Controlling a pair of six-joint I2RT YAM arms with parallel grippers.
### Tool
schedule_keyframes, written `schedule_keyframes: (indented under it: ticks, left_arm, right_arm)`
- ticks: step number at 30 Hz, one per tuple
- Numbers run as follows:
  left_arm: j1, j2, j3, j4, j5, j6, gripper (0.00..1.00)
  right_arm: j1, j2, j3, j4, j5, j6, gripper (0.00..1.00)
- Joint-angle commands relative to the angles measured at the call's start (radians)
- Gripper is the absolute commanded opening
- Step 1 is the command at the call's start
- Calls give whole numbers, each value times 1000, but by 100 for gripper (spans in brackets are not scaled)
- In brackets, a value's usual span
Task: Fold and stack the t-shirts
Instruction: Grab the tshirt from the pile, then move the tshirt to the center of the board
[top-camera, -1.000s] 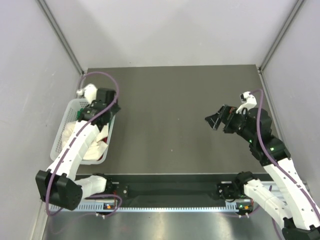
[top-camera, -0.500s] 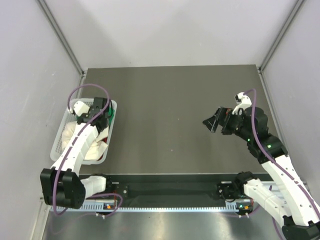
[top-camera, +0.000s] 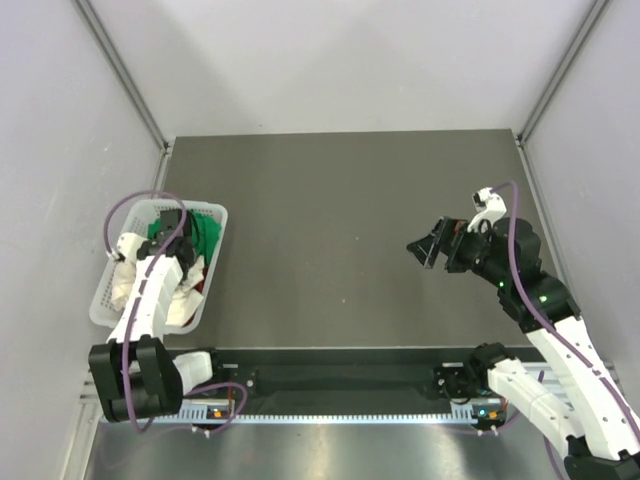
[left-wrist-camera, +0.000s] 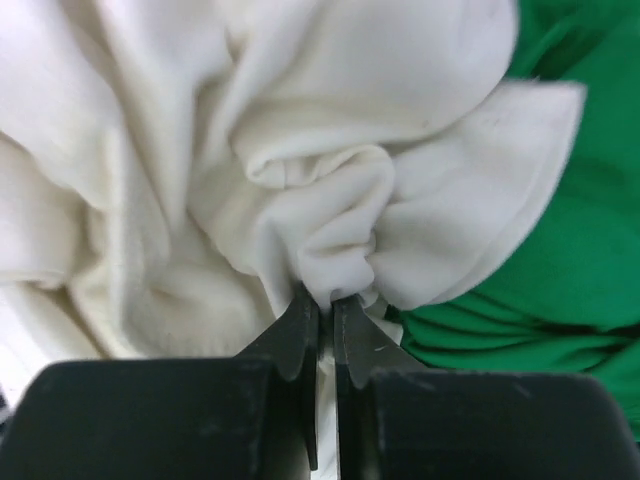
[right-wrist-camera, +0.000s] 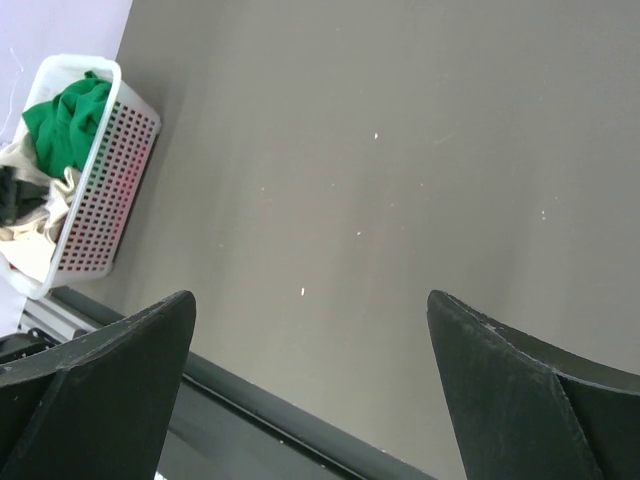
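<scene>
The cream-white t-shirt (left-wrist-camera: 300, 120) lies crumpled in the white mesh basket (top-camera: 215, 213) at the table's left edge. My left gripper (left-wrist-camera: 320, 297) is shut on a bunched fold of it, with cloth pinched between the tips. The green t-shirt (left-wrist-camera: 560, 250) lies right beside that fold, at the basket's far end (top-camera: 205, 235). In the top view my left gripper (top-camera: 183, 262) points down into the basket. A reddish patch (right-wrist-camera: 122, 182) shows through the mesh wall. My right gripper (top-camera: 425, 247) hangs open over the bare right side of the table, nothing between its fingers (right-wrist-camera: 310, 295).
The dark grey table (top-camera: 340, 230) has grey walls on the left, the right and behind. A black rail (top-camera: 340, 380) runs along the near edge between the arm bases. The basket stands against the left wall.
My left arm has swung down into the basket and its gripper has shut on the cream-white cloth. The basket has shifted slightly left. My right arm has barely moved.
</scene>
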Motion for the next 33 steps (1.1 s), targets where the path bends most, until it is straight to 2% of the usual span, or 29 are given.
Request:
schedule_keyframes:
  ticks: [1,3,6,7,9,13,16,17,20,21,23,26,27,28,29,33]
  left_arm:
    - [23,-48,90,-49,-166,30,0]
    - [22,-55,133,-45,-155,93,0]
    - [20,-87,161,84,6,304,0]
    - [20,-97,181,121,93,342,0]
    - [20,-130,207,141,181,427,0]
    - [19,-167,308,155,302,483,0]
    - [17,-173,374,176,502,528,0]
    - [19,-180,376,266,679,531,0]
    - [7,-161,409,442,884,435,0]
    - [-15,-145,432,487,973,405,0]
    - [-53,-86,523,567,1047,326,0]
    - [-209,-13,646,745,1098,258,0]
    - [-278,-1,653,820,1127,224,0]
    - [-312,10,663,987,1147,189,0]
    - [-349,37,678,1035,1143,151,0]
    - [-551,145,830,1029,1109,213,0]
  right_arm:
    - [15,-22,5,-4,-7,2,100]
    - [14,-23,7,-8,-5,5,100]
    - [14,-23,13,-10,-7,9,100]
    - [14,-23,15,-10,-7,12,100]
    - [12,-17,16,-10,-10,17,100]
    - [14,-5,15,-4,-21,29,100]
    - [14,6,9,13,-28,29,100]
    - [15,6,7,24,-28,28,100]
    - [14,18,15,35,-4,9,100]
    - [14,23,22,35,5,6,100]
    - [15,52,53,38,24,2,100]
    - [14,94,100,51,12,5,100]
    - [15,104,110,55,8,5,100]
    - [14,110,130,56,7,8,100]
    - [12,119,139,59,5,9,100]
    - [14,127,165,68,2,22,100]
